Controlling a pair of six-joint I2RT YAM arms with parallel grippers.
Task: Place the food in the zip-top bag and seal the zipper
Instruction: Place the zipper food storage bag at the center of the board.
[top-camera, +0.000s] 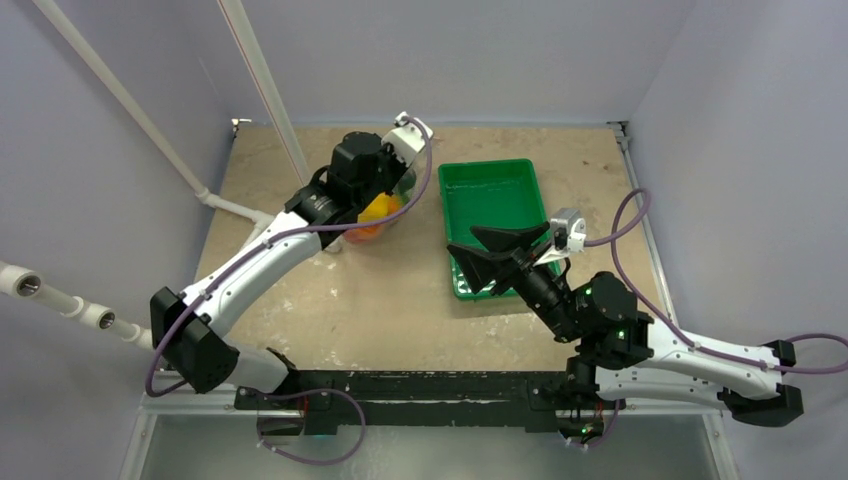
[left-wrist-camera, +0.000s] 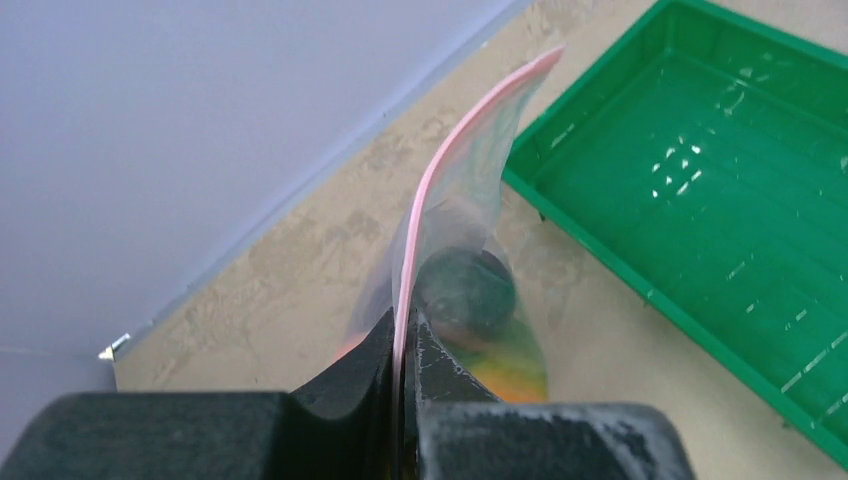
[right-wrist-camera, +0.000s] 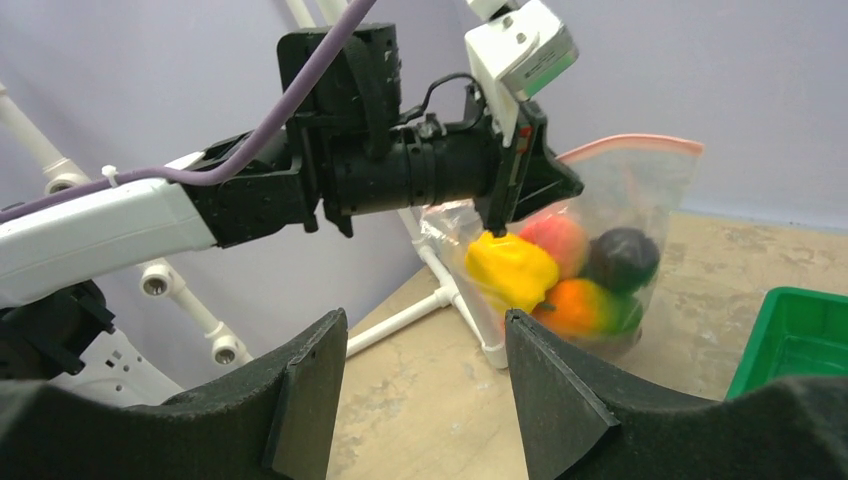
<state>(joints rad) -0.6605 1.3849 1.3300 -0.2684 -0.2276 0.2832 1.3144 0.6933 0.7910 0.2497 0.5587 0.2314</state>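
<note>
- Hanging by its top edge at the far left of the table (top-camera: 380, 295), the zip-top bag (right-wrist-camera: 610, 215) has the food (right-wrist-camera: 510, 268) bunched in its bottom. I see yellow, red, orange, dark purple and green pieces. Whether the bag's base touches the table, I cannot tell.
- The film is thin, clear and crinkly. It should be light and limp, sagging around the rounded toys, and slippery if pinched on the plain film.
- The zipper (left-wrist-camera: 428, 200), a narrow pink strip, is the stiffer part and looks the best place to hold. It curves away from the pinch as one flat ribbon, so it seems pressed together there. Further along I cannot be sure.
- The left gripper (left-wrist-camera: 400, 375) is clamped on that strip, jaws closed with only the plastic between them.
- The right gripper (right-wrist-camera: 422, 330) holds nothing, jaws spread wide, over the near end of the green ribbed tray (top-camera: 490, 185), well apart from the bag.
</note>
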